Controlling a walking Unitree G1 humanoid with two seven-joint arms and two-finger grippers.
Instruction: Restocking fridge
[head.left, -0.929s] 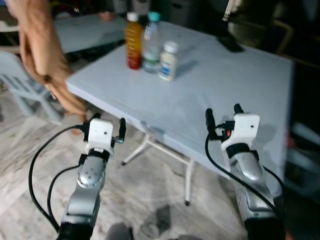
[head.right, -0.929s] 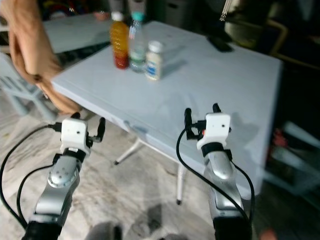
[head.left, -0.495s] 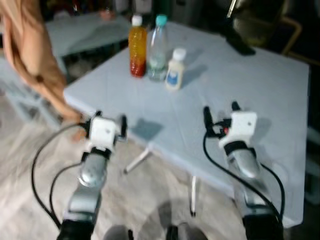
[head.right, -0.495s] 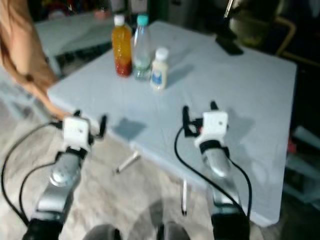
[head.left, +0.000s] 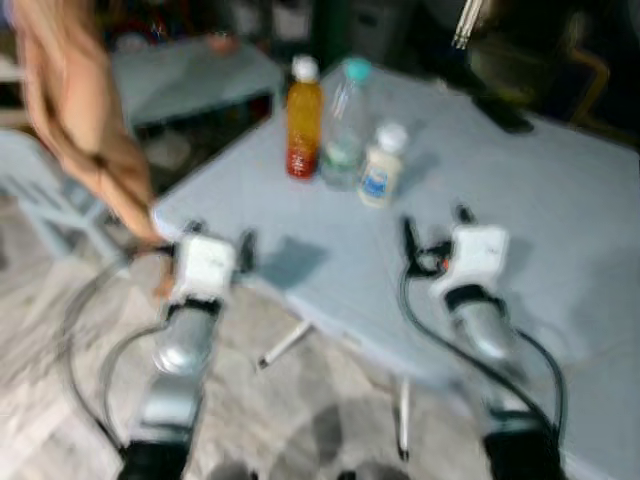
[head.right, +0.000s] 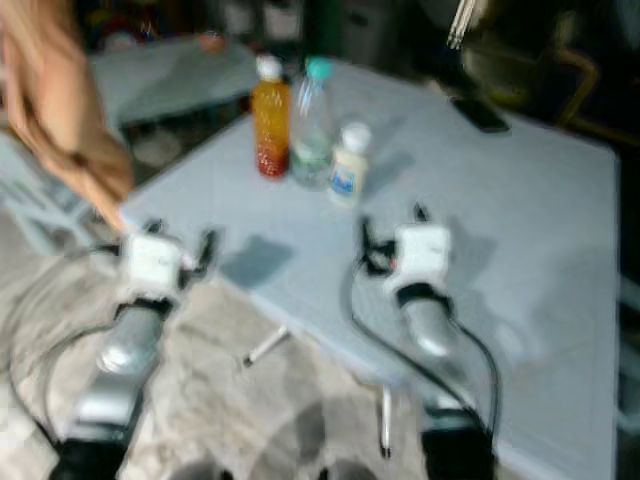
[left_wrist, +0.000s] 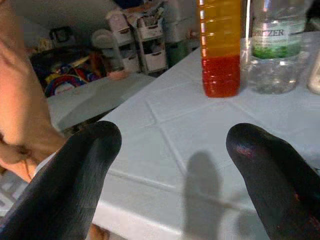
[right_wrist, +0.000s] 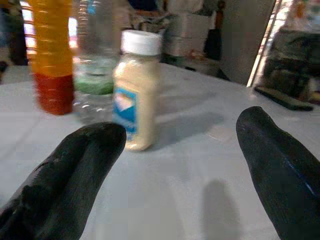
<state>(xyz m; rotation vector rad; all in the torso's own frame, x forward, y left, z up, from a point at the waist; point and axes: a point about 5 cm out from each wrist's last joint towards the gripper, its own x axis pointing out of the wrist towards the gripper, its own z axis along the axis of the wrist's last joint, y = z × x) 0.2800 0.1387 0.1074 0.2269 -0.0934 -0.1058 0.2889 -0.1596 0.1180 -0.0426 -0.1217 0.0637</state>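
Where the pale blue desk (head.left: 520, 190) narrows toward its far left corner, three bottles stand close together: an orange drink bottle (head.left: 303, 118) with a white cap and a red band at its base, a clear water bottle (head.left: 346, 125) with a teal cap just beside it, and a small white sauce bottle (head.left: 381, 166) with a blue label on the near right of the pair; in the right wrist view the sauce bottle (right_wrist: 136, 90) stands in front of the other two, upright. The right gripper (head.left: 432, 232) hovers over the desk, near the bottles but apart from them, its fingers (right_wrist: 280, 170) spread wide and empty; the left gripper (head.left: 212, 246) hangs at the desk's near left edge, fingers (left_wrist: 75, 175) likewise wide with nothing between them, casting a shadow on the surface. A dark flat object (head.right: 480, 113), perhaps a phone, lies far back on the desk; beyond stands a second pale table (head.left: 190, 75). A person in tan clothing (head.left: 80, 120) stands at the left, over marbled floor (head.left: 60, 400).
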